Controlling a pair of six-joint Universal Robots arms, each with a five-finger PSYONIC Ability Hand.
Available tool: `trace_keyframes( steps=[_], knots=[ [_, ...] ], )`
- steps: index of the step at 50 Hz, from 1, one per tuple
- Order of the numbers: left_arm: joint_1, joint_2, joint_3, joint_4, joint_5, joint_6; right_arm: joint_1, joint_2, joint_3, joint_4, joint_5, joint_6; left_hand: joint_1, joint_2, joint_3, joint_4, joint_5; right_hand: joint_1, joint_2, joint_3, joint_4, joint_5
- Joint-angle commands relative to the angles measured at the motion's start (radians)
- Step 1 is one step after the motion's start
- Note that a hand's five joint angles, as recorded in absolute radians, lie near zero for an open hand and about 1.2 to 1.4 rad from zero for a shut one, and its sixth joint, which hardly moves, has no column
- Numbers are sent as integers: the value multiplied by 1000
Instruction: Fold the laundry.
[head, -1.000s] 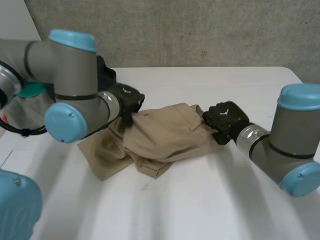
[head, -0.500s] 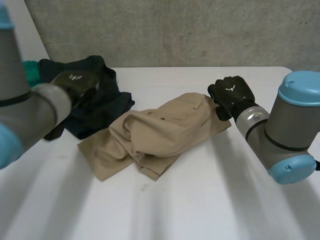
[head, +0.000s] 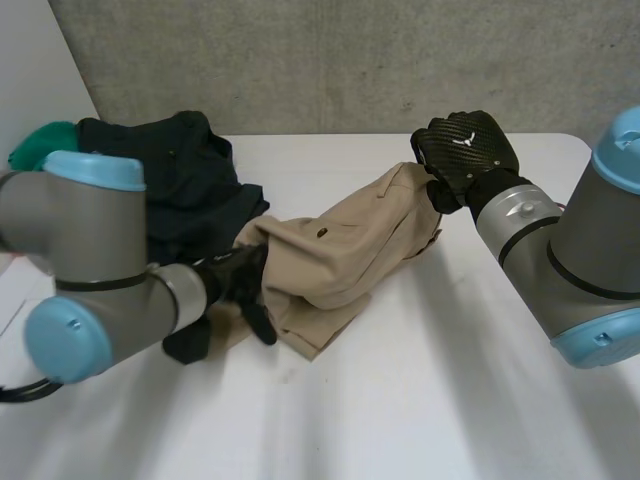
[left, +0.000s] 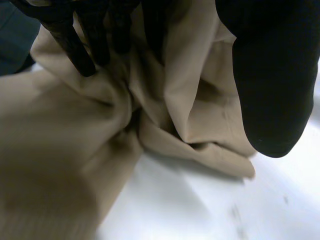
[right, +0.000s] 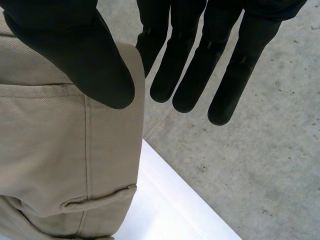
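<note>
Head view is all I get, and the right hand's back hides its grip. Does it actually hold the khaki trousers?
Observer: Yes. The right wrist view shows the right hand pinching the khaki trousers at an edge, thumb against one straight finger.
Operator: And the left hand's grip?
Observer: The left wrist view shows the left hand with its fingers open over a bunched fold, not gripping it, thumb on the other side.

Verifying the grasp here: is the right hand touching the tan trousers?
Touching. The right wrist view shows the right hand with its thumb lying on the tan trousers, pinching their edge against a finger.
</note>
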Motion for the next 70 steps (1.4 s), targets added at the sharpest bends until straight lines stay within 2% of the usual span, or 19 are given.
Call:
trace_keyframes(
  steps=[1, 5, 6, 7, 12, 16, 21, 25, 33, 40, 48, 55, 58, 59, 60, 63, 64, 67, 70],
  knots=[
    [-75, -116, 187, -7, -93, -45, -11, -13, 19, 1, -3, 0, 169, 165, 160, 171, 143, 275, 222, 213, 201, 205],
    [-113, -198, 267, -36, -163, -43, -25, -13, 21, 1, -3, 0, 658, 655, 650, 660, 632, 275, 222, 213, 201, 205],
    [-125, -218, 292, -50, -195, -43, -31, -13, 21, 0, -3, -1, 1035, 1031, 1026, 1037, 1009, 275, 222, 213, 201, 205],
    [-129, -224, 303, -59, -211, -42, -36, -13, 21, 0, -3, -3, 1195, 1192, 1187, 1197, 1169, 275, 222, 213, 201, 205],
    [-124, -166, 333, -133, -275, -7, -70, -15, 8, 1, -3, -15, 1197, 1193, 1188, 1199, 1171, 275, 222, 213, 201, 205],
    [-98, 0, 338, -212, -233, 126, -97, -28, -16, 9, -7, -47, 1197, 1193, 1188, 1199, 1171, 275, 222, 213, 201, 205],
    [-60, 202, 393, -349, -138, 405, -126, -88, -70, 58, -21, -84, 1197, 1193, 1188, 1199, 1171, 275, 222, 213, 201, 205],
    [-26, 268, 483, -412, -107, 545, -148, -145, -117, 114, -34, -93, 1197, 1193, 1188, 1199, 1171, 275, 222, 213, 201, 205],
    [-4, 240, 675, -567, -128, 693, -162, -190, -205, 259, -60, -90, 1197, 1193, 1188, 1199, 1171, 275, 222, 213, 201, 205],
    [-7, 161, 714, -556, -137, 757, -162, -171, -208, 290, -57, -90, 1197, 1193, 1188, 1199, 1171, 275, 222, 213, 201, 205],
    [-23, -52, 726, -417, -121, 829, -156, -12, -191, 286, -50, -95, 1197, 1193, 1188, 1199, 1171, 275, 222, 213, 201, 205],
    [-37, -268, 868, -168, -139, 918, -156, 186, -286, 224, -37, -75, 1197, 1193, 1188, 1199, 1171, 275, 222, 213, 201, 205],
    [-32, -290, 976, -1, -148, 918, -160, 237, -373, 92, -23, 8, 1197, 1193, 1188, 1199, 1171, 275, 222, 213, 201, 205],
    [-32, -288, 1002, 45, -148, 914, -162, 241, -389, 48, -18, 34, 1197, 1193, 1188, 1199, 1171, 275, 222, 213, 201, 205],
    [-27, -279, 1048, 145, -147, 900, -166, 240, -418, -55, -6, 84, 1197, 1193, 1188, 1199, 1171, 275, 222, 213, 201, 205],
    [-23, -236, 1086, 281, -144, 863, -188, 225, -433, -216, 26, 157, 1197, 1193, 1188, 1199, 1171, 275, 222, 213, 201, 205],
    [-20, -203, 1085, 342, -145, 824, -197, 203, -433, -315, 57, 192, 1197, 1193, 1188, 1199, 1171, 275, 222, 213, 201, 205],
    [-15, -156, 1067, 364, -139, 748, -206, 159, -430, -430, 100, 215, 1197, 1193, 1188, 1199, 1171, 275, 222, 213, 201, 205],
    [-6, -110, 1012, 360, -104, 662, -205, 111, -401, -418, 114, 206, 1197, 1193, 1188, 1199, 1171, 275, 222, 213, 201, 205]
  ],
)
